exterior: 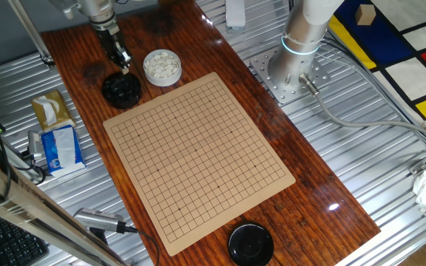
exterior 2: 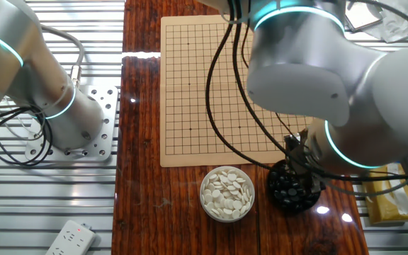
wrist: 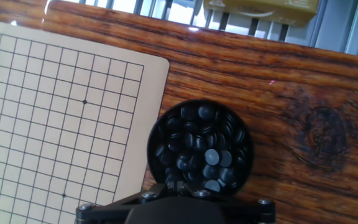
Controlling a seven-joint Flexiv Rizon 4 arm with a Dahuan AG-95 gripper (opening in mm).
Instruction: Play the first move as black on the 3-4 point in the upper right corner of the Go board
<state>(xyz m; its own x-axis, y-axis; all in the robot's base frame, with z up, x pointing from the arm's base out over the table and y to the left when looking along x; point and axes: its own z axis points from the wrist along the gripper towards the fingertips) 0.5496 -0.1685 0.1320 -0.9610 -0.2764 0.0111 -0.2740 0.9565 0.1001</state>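
Claw [exterior: 124,66] just above bowl [exterior: 121,90] of black stones [wrist: 199,146], finger state unclear, board [exterior: 198,155] bare

No legible text, labels, brands or numbers anywhere.

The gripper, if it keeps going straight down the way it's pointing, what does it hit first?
Most likely the black stones heaped in the black bowl. The gripper hangs just above that bowl, fingers aimed into it; exact height is hard to judge.
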